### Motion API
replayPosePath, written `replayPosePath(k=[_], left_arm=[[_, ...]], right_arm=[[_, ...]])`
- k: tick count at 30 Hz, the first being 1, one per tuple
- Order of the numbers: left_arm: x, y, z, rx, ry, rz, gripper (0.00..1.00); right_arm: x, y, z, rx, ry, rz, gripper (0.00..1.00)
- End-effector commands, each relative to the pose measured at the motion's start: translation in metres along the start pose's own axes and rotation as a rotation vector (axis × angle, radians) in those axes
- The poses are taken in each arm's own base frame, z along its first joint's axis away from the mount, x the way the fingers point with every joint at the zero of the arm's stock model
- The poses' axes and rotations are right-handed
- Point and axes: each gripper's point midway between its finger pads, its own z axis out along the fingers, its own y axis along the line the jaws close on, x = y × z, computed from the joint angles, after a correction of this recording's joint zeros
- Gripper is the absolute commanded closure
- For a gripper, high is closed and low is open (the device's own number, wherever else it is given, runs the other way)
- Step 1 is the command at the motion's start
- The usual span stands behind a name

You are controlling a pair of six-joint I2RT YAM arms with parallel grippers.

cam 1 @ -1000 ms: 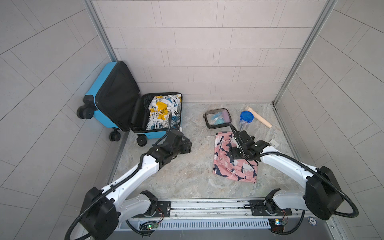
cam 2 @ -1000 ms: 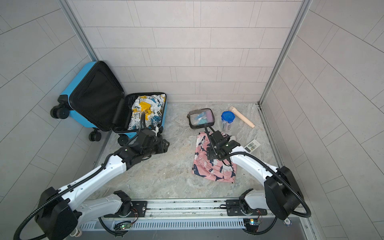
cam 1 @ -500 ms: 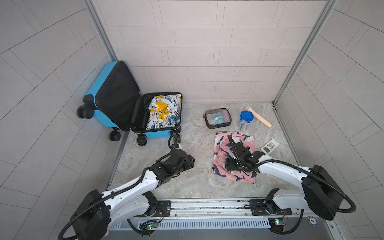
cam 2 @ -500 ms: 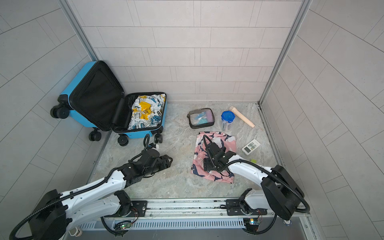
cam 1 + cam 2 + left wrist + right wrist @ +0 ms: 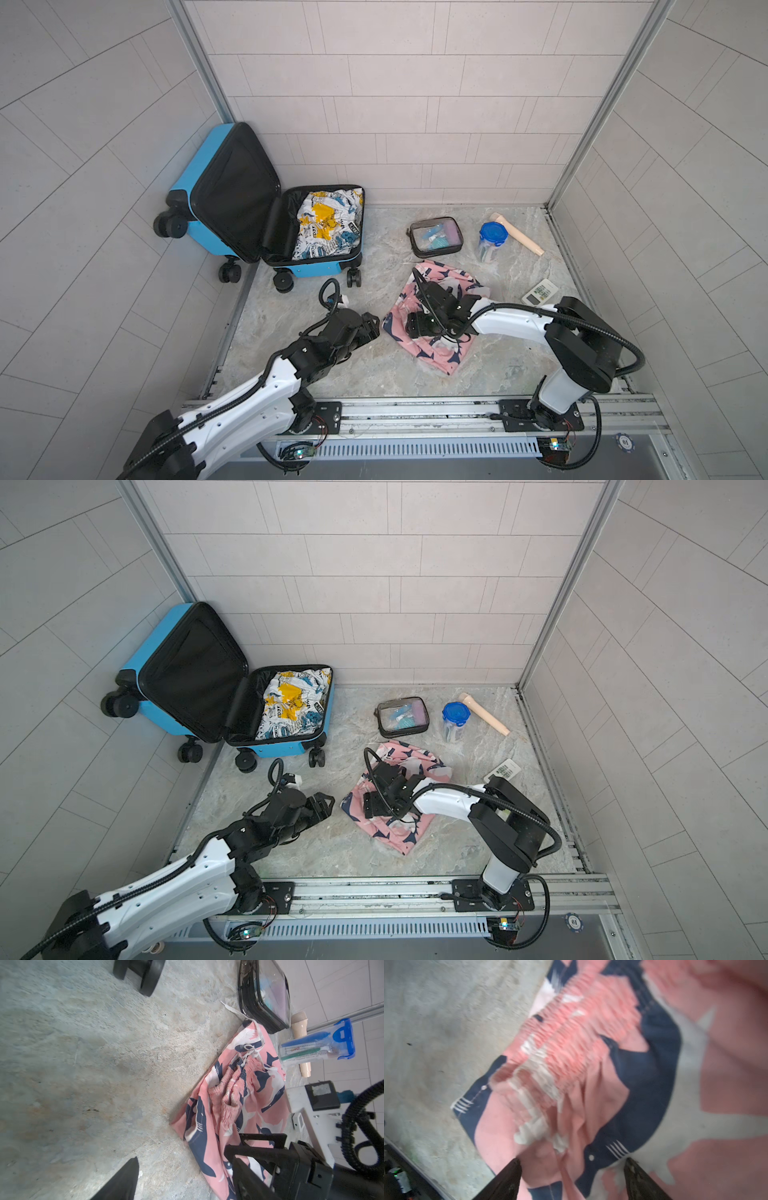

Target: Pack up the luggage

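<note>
We see luggage (image 5: 232,195) back-left w/ a garment (image 5: 328,224) in it; pouch (image 5: 435,237) to its right. Shorts (image 5: 434,353) lie before the pouch.

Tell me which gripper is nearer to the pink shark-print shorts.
Right. The right gripper is directly over the shorts, its open jaws either side of bunched fabric; the left gripper sits just beside their edge.

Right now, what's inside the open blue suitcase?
A white, yellow and blue printed garment fills the luggage's lower half; the raised half looks empty. Whatever lies beneath it is hidden.
</note>
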Motion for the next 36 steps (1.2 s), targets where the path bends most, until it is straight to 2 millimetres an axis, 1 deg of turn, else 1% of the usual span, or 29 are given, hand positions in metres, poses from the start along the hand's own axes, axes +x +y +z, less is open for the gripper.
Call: replayPosePath(k=[1,3,5,6,8,10,13,15,18,20,21,23,26,28,30,32,34,35,36], left_arm=[[-0.001,0.016,-0.005,-0.043,-0.024,-0.053,0.21],[0.005,0.016,-0.003,-0.029,-0.001,-0.078,0.20],[0.012,0.012,0.002,0.002,0.026,-0.113,0.20],[0.014,0.009,0.005,0.021,0.035,-0.134,0.20],[0.023,0.010,0.012,0.038,0.068,-0.168,0.20],[0.031,0.008,0.020,0.049,0.106,-0.192,0.20],[0.041,-0.003,0.030,0.074,0.168,-0.205,0.20],[0.049,-0.012,0.039,0.094,0.192,-0.207,0.21],[0.063,-0.026,0.052,0.113,0.221,-0.196,0.22],[0.076,-0.030,0.061,0.116,0.239,-0.184,0.23],[0.077,-0.043,0.065,0.141,0.238,-0.186,0.23],[0.086,-0.052,0.074,0.153,0.252,-0.184,0.23],[0.100,-0.061,0.089,0.173,0.291,-0.195,0.30],[0.107,-0.060,0.098,0.189,0.302,-0.226,0.36],[0.110,-0.056,0.105,0.208,0.299,-0.265,0.46],[0.114,-0.049,0.111,0.216,0.302,-0.308,0.66],[0.117,-0.045,0.115,0.221,0.304,-0.331,0.79],[0.117,-0.045,0.118,0.229,0.307,-0.339,0.84],[0.121,-0.033,0.117,0.206,0.314,-0.342,0.86]], right_arm=[[-0.022,0.036,-0.003,-0.087,-0.025,-0.001,0.20],[-0.031,0.044,-0.010,-0.092,-0.044,-0.019,0.20],[-0.038,0.044,-0.021,-0.066,-0.065,-0.048,0.19],[-0.042,0.041,-0.029,-0.045,-0.078,-0.068,0.19],[-0.048,0.029,-0.043,0.005,-0.098,-0.095,0.18],[-0.055,0.011,-0.058,0.056,-0.121,-0.101,0.17],[-0.066,-0.030,-0.079,0.132,-0.148,-0.068,0.16],[-0.071,-0.066,-0.090,0.200,-0.156,-0.021,0.16],[-0.072,-0.116,-0.104,0.269,-0.168,0.052,0.16],[-0.072,-0.141,-0.112,0.297,-0.173,0.090,0.15],[-0.071,-0.152,-0.115,0.310,-0.173,0.105,0.15],[-0.070,-0.169,-0.117,0.322,-0.168,0.137,0.15],[-0.068,-0.186,-0.117,0.312,-0.162,0.179,0.16],[-0.068,-0.192,-0.116,0.302,-0.159,0.195,0.16],[-0.069,-0.192,-0.117,0.294,-0.161,0.199,0.16],[-0.070,-0.190,-0.119,0.283,-0.168,0.196,0.16],[-0.071,-0.188,-0.120,0.277,-0.171,0.192,0.17],[-0.070,-0.188,-0.120,0.274,-0.170,0.191,0.17],[-0.071,-0.187,-0.120,0.267,-0.170,0.187,0.17]])
